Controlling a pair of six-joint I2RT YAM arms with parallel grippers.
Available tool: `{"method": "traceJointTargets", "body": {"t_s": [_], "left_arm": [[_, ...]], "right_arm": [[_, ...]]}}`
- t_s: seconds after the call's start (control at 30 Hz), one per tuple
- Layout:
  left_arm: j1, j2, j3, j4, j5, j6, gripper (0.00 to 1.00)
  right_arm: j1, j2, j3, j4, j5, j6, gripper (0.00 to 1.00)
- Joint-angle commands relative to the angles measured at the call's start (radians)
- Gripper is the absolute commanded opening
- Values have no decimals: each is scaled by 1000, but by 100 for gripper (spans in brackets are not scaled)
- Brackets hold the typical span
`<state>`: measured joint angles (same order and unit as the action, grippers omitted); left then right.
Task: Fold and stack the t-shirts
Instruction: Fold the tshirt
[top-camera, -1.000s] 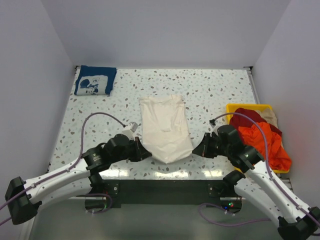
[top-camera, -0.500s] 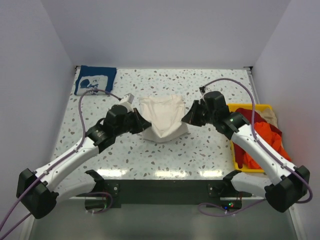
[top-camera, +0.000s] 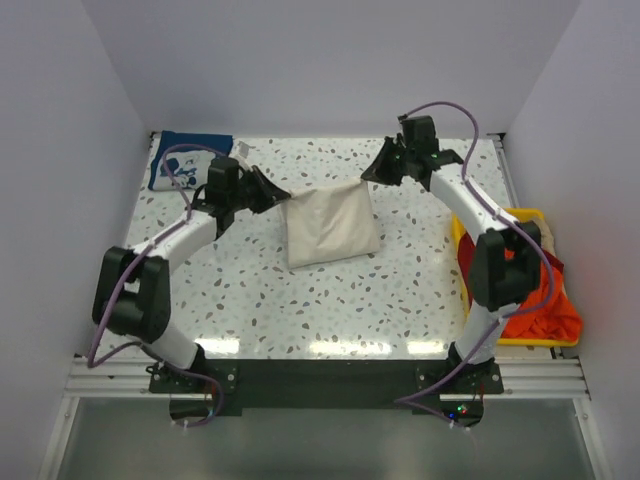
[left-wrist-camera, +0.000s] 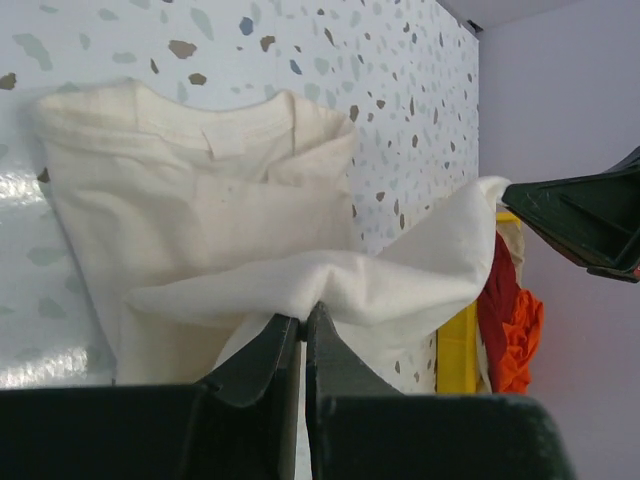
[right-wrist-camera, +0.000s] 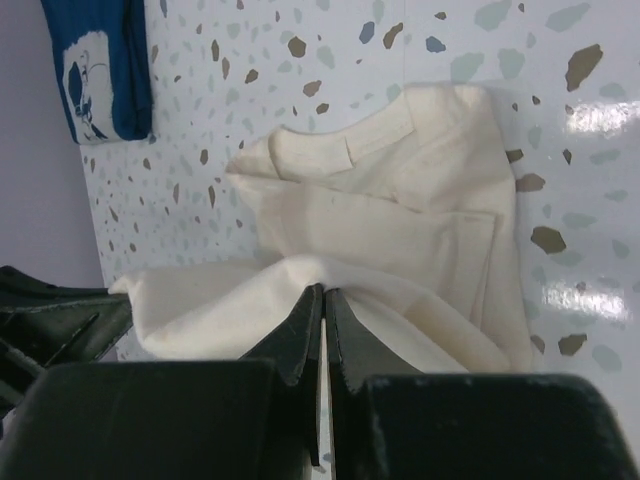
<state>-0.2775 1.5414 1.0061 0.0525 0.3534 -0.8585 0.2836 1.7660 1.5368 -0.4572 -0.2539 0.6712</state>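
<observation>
The cream t-shirt (top-camera: 330, 228) lies mid-tabletop, already narrowed with its sleeves turned in and its collar toward the far side. One edge is lifted and drawn over the rest of the body, probably the hem being brought up to the collar to halve the shirt's length. The left pincer (left-wrist-camera: 303, 330) is clenched on one corner of that raised edge and the right pincer (right-wrist-camera: 324, 300) on the other. Held apart like this, they keep the edge taut and level, so the fold should land square rather than bunched.

The navy blue t-shirt (top-camera: 185, 160) sits folded in the far left corner of the tabletop (top-camera: 400, 300), well apart, likely the base of the stack.

The yellow bin (top-camera: 462, 228) at the right edge holds the crumpled orange-red t-shirt (top-camera: 545, 300), not yet folded and spilling over the rim. The right arm crosses the bin, so I cannot tell what else lies inside.
</observation>
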Motion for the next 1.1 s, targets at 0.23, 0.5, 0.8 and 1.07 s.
{"method": "traceJointTargets", "body": {"t_s": [0.23,0.5,0.8,1.07], "left_arm": [[118,305,130,291,222,-166,0],[126,338,126,346,262,-188,0],[37,19,-134,383,253,-212,0],[-118,-402,-516,297,144,-198,0]], "right_arm": [[-32,444,422,74,-185,96,0],[-32,440,344,169,-208,130,0],[-34,52,-58,229,-159,107,0],[-34,-532,-650,170,-114,64,0]]}}
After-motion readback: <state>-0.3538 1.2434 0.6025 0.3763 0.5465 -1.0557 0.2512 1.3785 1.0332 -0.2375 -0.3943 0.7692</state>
